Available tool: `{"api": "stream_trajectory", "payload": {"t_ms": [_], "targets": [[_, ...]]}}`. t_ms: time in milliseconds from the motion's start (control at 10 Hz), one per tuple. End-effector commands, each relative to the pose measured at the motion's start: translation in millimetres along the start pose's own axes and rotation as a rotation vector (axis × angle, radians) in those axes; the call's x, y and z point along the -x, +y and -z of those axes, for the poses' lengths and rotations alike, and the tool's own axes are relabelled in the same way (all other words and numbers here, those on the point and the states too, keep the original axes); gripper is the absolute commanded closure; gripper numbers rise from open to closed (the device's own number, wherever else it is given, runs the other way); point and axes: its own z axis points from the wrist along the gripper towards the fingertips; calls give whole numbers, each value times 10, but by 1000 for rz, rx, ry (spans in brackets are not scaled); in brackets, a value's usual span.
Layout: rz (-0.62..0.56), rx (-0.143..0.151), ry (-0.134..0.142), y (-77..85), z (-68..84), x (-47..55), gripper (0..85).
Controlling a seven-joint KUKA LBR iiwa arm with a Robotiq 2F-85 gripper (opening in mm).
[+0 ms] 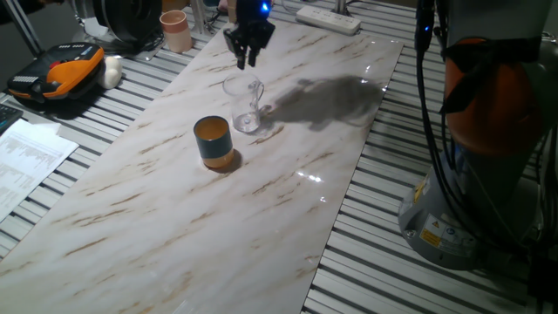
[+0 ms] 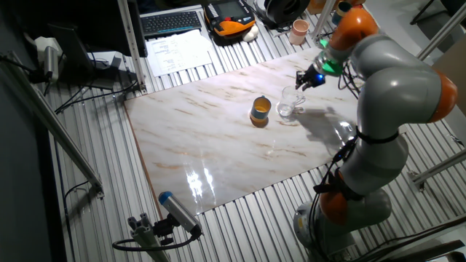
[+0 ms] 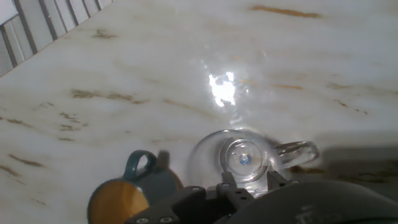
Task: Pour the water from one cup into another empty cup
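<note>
Two cups upright on the marble table point(image 1: 261, 201), near the middle of one fixed view: glass cup point(image 1: 245, 105) just right of and above teal cup point(image 1: 213, 141), close together but apart. Orange inside showing in the teal cup; handle toward the top of the hand view. Glass cup's handle on its right side in both the hand view and one fixed view. Water too faint to make out through the glass.

Claw point(image 1: 247, 54) hanging above the glass cup near the top centre of one fixed view, fingers pointing down, not touching it. Fingers close together there; whether fully closed, cannot tell. Nothing held.

Seen from the hand view, glass cup point(image 3: 239, 158) directly below at lower centre, teal cup point(image 3: 134, 190) at lower left.

Pinkish cup point(image 1: 175, 30) well apart, at upper left of one fixed view, off the marble.
</note>
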Motion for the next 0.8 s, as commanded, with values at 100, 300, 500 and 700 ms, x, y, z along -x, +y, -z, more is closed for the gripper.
{"api": "stream_trajectory", "payload": {"t_ms": [100,300,500,700], "targets": [[-15,-42,18,277,279,-1,680],[23,-79,20,435,381,-23,850],[70,-95,-1,509,378,-30,850],[121,-108,-23,621,343,-52,850]]}}
